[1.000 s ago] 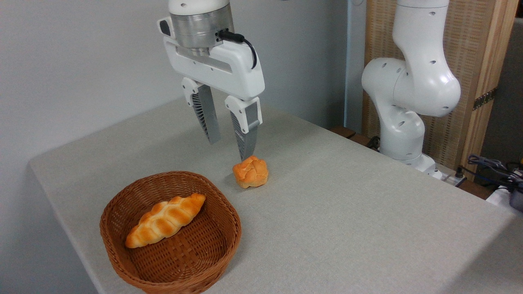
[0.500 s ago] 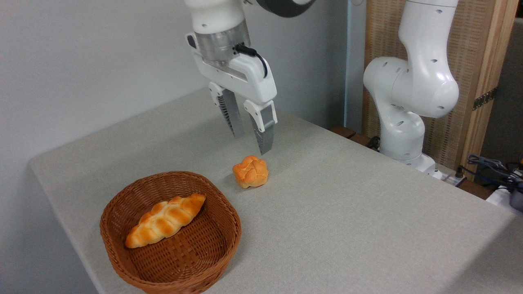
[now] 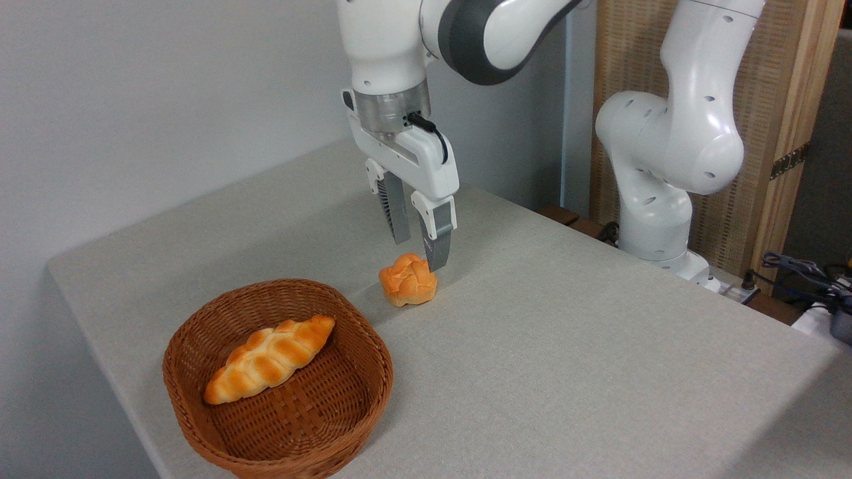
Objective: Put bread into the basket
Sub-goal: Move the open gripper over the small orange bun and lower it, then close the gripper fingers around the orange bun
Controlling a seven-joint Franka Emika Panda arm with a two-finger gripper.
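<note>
While the bread (image 3: pixel 408 280) is left ungrasped on the tabletop (image 3: pixel 566 346) beside the basket (image 3: pixel 279 426), the claw (image 3: pixel 419 256) is held just above it, jaws apart, with pickup and transfer undone.

braided loaf (image 3: pixel 269 359) (pointed ends), grey table (image 3: pixel 566 346), cables (image 3: pixel 805 273)

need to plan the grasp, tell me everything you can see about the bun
The bun is small, round and golden-orange, with a knotted criss-cross top, paler in the creases. It sits upright on the grey table, outside the basket and just past its far right rim. The open gripper hangs just above and behind it; whether a fingertip touches it cannot be told.
</note>
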